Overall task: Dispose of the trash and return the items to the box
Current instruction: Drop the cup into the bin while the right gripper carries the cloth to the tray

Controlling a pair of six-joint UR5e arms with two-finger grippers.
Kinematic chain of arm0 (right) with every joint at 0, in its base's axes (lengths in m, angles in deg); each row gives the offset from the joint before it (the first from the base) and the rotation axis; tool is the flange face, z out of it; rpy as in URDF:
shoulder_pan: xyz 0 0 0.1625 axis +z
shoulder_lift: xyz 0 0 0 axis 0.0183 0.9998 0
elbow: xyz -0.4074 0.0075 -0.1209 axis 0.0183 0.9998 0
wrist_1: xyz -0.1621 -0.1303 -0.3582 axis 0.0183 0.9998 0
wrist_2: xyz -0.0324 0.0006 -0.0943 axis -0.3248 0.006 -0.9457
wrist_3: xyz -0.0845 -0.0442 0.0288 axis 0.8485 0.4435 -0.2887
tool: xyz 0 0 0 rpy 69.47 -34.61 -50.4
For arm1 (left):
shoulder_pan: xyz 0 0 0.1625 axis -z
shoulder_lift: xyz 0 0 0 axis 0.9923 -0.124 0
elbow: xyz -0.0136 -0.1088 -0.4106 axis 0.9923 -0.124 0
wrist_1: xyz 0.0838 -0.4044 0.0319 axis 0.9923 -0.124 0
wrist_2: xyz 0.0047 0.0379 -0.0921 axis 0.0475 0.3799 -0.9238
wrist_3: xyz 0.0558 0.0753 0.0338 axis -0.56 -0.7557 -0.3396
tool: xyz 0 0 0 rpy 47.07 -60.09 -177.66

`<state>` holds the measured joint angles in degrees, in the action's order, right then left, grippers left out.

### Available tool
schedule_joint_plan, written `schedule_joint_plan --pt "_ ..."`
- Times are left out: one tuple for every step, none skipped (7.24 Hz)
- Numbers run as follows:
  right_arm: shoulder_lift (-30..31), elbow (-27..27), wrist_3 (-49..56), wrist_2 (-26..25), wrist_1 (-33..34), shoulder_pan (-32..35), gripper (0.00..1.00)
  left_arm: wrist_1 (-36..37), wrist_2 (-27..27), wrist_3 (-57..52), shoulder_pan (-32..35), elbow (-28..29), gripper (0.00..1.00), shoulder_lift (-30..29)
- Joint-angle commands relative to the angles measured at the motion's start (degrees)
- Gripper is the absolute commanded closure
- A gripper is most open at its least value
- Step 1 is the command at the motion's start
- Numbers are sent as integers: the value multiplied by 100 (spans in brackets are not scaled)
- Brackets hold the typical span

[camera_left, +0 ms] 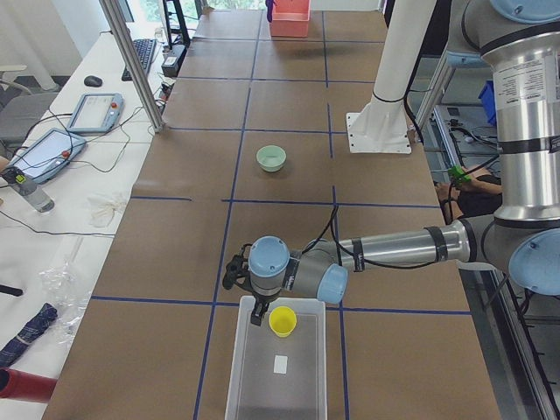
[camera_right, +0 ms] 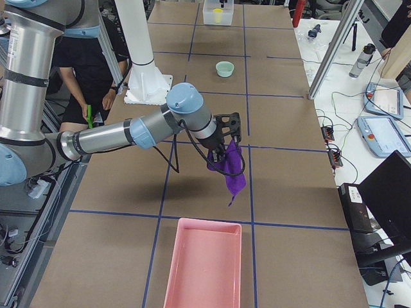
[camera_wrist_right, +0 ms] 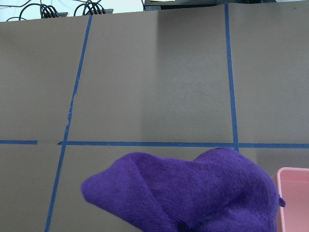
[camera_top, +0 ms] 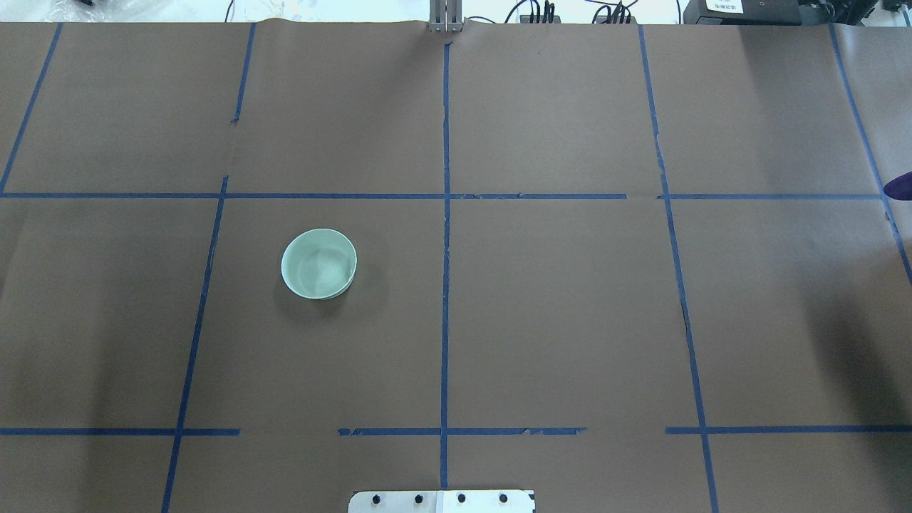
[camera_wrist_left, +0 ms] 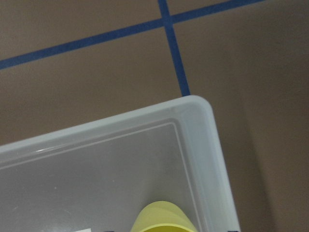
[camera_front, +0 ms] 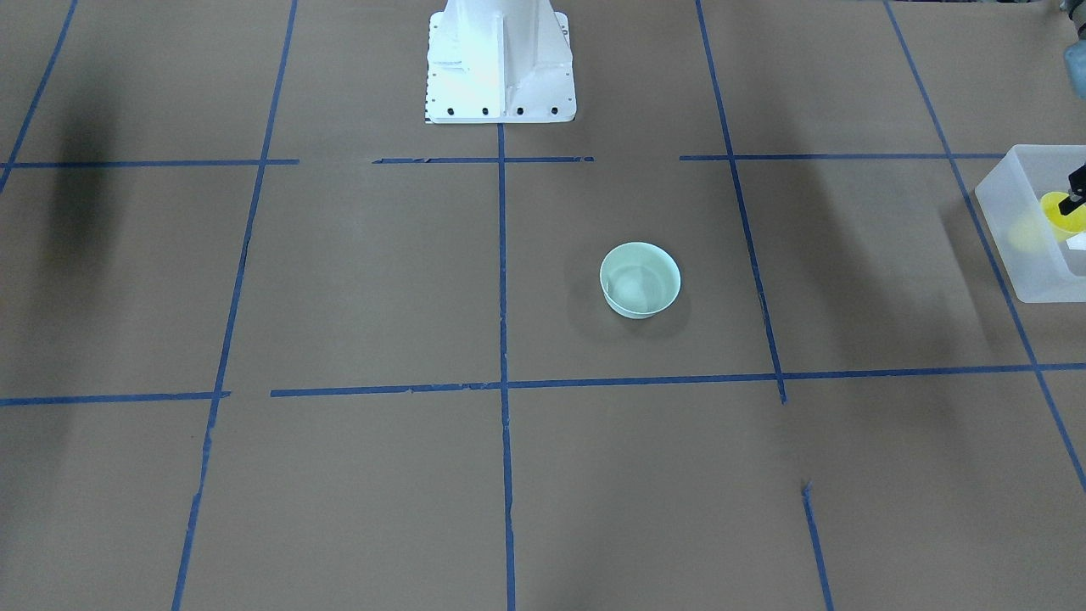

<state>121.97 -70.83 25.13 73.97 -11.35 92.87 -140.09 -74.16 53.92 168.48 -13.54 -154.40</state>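
1. The left gripper (camera_left: 259,308) was open by the yellow cup (camera_left: 282,321) in the box (camera_left: 278,367).
2. The right gripper (camera_right: 229,136) gripped a purple cloth (camera_right: 228,168) near the pink tray (camera_right: 202,264).
3. Next, probably: release the cloth; the bowl (camera_top: 318,263) remained.

bright, even light; soft shadows

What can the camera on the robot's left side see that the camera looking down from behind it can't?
Only the left-side view shows the small yellow plastic cup at the left gripper, in the frosted-white plastic bin. Only the overhead view shows the table's far right edge, where a purple scrap peeks in. Both show the pale green round bowl on the brown table.
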Motion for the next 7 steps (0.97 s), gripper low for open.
schedule_joint_plan --pt "65 3 1075 -392 469 264 100 663 137 264 368 -1225 0 -27" --pt "30 29 2048 -759 1065 536 100 665 434 1180 282 -1674 0 -106" --pt "-40 334 3006 -1198 1263 670 100 665 446 1920 -137 -1879 0 -333" --pt "-198 894 3616 -1237 1247 932 100 656 428 2536 -480 -1889 0 -622" --pt "-338 1396 4013 -1238 1203 1126 100 613 445 3230 -936 -1898 0 -817" --pt "-348 1844 4296 -1238 1168 1137 100 421 446 3768 -1236 -1898 0 -914" --pt "-357 2284 4360 -1229 976 1180 100 80 446 4304 -1605 -1837 0 -941"
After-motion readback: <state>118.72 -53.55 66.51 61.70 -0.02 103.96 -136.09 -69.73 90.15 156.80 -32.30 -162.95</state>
